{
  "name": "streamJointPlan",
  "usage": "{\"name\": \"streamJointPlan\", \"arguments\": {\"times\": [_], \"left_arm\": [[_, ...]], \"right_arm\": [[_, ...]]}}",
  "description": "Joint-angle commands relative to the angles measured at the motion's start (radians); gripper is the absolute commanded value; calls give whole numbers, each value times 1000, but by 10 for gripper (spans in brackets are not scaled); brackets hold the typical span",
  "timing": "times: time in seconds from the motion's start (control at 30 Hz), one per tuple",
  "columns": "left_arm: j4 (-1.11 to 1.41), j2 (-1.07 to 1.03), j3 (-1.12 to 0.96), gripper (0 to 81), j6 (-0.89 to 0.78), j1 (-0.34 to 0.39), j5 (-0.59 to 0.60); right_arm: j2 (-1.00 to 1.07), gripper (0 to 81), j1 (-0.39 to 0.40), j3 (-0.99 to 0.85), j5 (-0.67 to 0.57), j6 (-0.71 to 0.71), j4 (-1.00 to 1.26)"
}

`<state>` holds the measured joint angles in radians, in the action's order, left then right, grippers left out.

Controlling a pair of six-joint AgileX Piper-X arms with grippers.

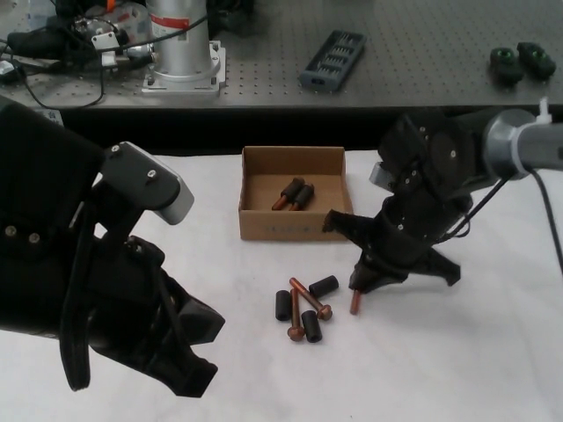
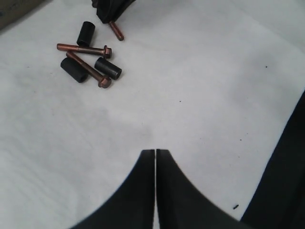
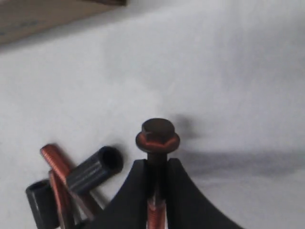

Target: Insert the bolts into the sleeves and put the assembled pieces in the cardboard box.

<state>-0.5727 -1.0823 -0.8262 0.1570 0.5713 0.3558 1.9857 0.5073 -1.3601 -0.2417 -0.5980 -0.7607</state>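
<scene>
My right gripper (image 3: 157,167) is shut on a copper bolt (image 3: 157,136), gripping its shank with the hex head poking out past the fingertips. In the high view this gripper (image 1: 359,283) hangs just over the white table, right of a loose pile, with the bolt (image 1: 355,303) pointing down. The pile holds two copper bolts (image 1: 310,299) and three black sleeves (image 1: 282,305). Behind it, the cardboard box (image 1: 255,224) contains two assembled pieces (image 1: 297,194). My left gripper (image 2: 155,156) is shut and empty, well short of the pile (image 2: 88,69), over bare table.
The left arm (image 1: 132,299) bulks large at the near left of the white table. A dark perforated bench behind carries a metal post base (image 1: 182,53), a blue bit holder (image 1: 332,57) and cables. Open table lies in front of and right of the pile.
</scene>
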Motion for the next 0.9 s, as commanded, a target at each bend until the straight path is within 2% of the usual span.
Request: {"name": "streamJointPlan", "arguments": {"times": [0.0,0.27,0.33,0.4,0.53,0.57,0.6,0.73,0.87], "left_arm": [[8,9,0,7,38,0,-10],[102,-5,0,2,135,0,-39],[125,-25,0,29,185,0,-36],[135,-57,0,101,239,0,-36],[141,-142,0,381,350,0,-36],[147,-168,0,431,375,0,-39],[158,-195,0,447,382,0,-62],[200,-288,0,393,336,0,-123],[239,-366,-24,326,158,0,-133]], "right_arm": [[-91,20,-6,-5,8,115,-38],[-355,20,-6,137,8,282,-77],[-430,20,-6,189,8,308,-77],[-505,20,-6,240,8,333,-79],[-676,20,-6,335,6,352,-81],[-716,20,-6,353,3,352,-86],[-746,20,-6,365,3,352,-95],[-876,20,-6,400,0,352,-160],[-986,20,-6,417,0,352,-232]]}}
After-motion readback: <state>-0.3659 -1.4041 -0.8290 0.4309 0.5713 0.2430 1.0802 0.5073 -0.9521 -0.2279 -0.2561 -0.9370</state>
